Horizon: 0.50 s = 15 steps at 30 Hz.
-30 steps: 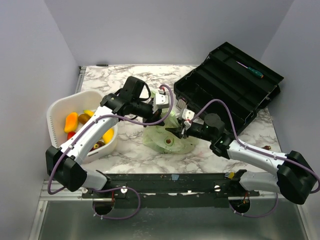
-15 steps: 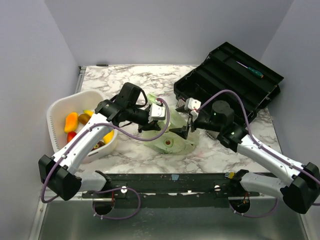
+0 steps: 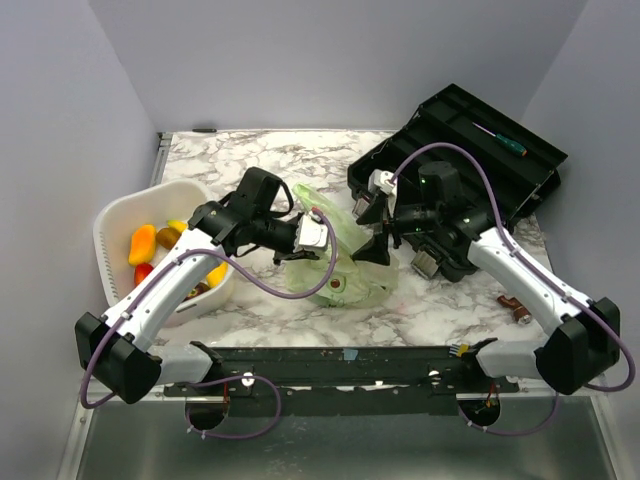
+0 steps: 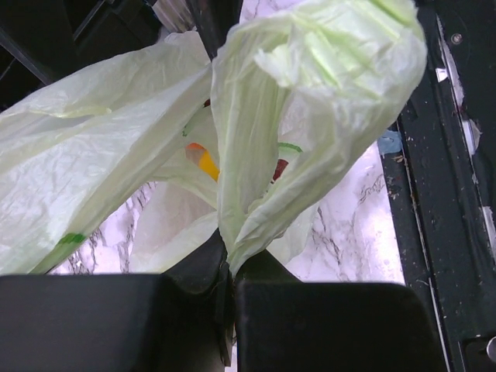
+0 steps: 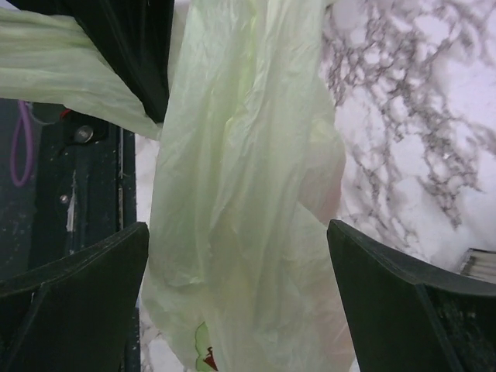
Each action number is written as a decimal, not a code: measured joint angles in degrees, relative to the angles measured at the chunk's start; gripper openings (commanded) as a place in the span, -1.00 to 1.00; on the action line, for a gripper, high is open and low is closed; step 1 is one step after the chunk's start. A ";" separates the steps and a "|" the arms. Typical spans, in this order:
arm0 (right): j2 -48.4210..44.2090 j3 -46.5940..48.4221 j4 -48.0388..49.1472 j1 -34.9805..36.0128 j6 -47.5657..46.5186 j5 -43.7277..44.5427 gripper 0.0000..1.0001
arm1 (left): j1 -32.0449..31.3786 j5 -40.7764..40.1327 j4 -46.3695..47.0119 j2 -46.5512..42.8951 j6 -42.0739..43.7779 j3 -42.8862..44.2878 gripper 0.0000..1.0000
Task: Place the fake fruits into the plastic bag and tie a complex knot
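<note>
Drawn back toward the basket (image 3: 110, 225) of fruits (image 3: 142, 243), the left gripper (image 3: 322, 235) stays clamped on the bag (image 3: 350, 285) mid-table, while the right gripper (image 3: 372, 228) has sprung wide, straddling it without gripping. Held by one pinch, the thin film may slip free; its contents are mostly hidden, no knot visible.

Robot lab cell: grey enclosure walls (image 3: 330, 60), marble-look tabletop (image 3: 250, 155).

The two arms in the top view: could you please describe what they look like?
Both the left arm and right arm have white link shells between chunky black joints and bases. A thin purple cable loops along each. The fingers are broad, matte black.
</note>
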 measured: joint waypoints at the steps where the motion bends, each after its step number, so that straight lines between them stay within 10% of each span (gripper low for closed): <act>1: 1.29 0.31 -0.98 -0.35 -0.04 -0.79 0.99 | 0.00 -0.04 -0.13 0.00 0.50 0.00 -1.00; 6: 5.33 0.39 -0.66 -0.44 2.08 -5.01 0.63 | 0.00 -0.15 -1.53 0.48 2.27 0.68 -1.00; 12: 6.32 -1.73 7.93 -0.42 8.94 -7.15 -0.52 | -0.35 -0.85 -2.25 4.44 -0.20 4.98 -0.94; 15: 6.32 -3.06 10.54 -0.44 11.37 -7.32 -0.98 | -0.92 -2.10 -2.12 7.30 -3.43 6.60 -0.53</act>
